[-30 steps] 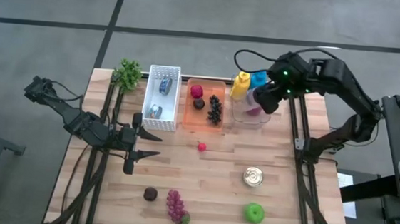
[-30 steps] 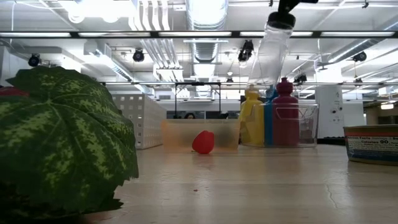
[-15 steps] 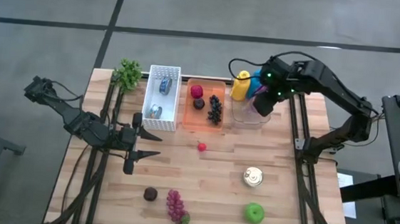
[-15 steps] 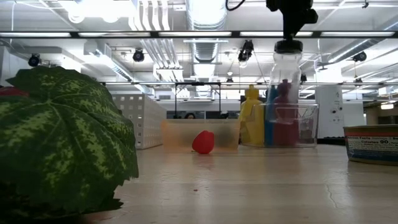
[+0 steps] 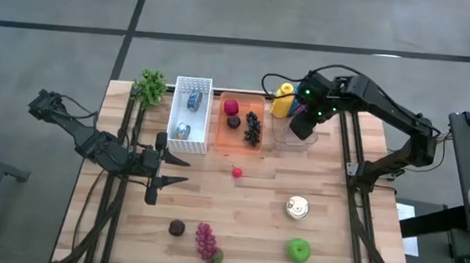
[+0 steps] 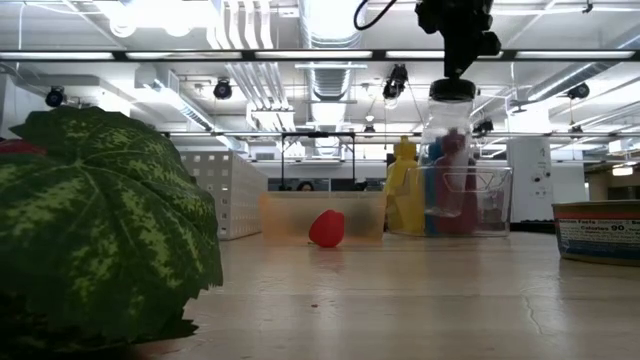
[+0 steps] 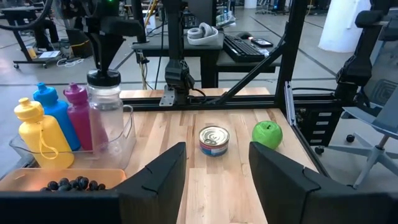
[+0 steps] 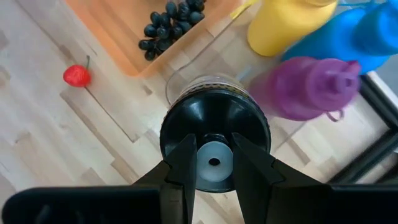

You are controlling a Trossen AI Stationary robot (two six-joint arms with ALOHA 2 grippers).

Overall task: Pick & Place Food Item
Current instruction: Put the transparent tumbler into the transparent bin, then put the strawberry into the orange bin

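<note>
Wooden table (image 5: 254,209): right gripper (image 8: 213,163) clamps clear bottle (image 6: 447,150) cap from above.

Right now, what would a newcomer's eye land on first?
The right gripper, shut on the cap of a clear bottle, holds it upright over the clear bin of coloured bottles at the far right. Then the orange tray of fruit beside it, and the left gripper idle at the table's left.

bottles (image 5: 292,101) in bin (image 5: 289,138), tray (image 5: 239,140) beside, basket (image 5: 188,147) left
</note>
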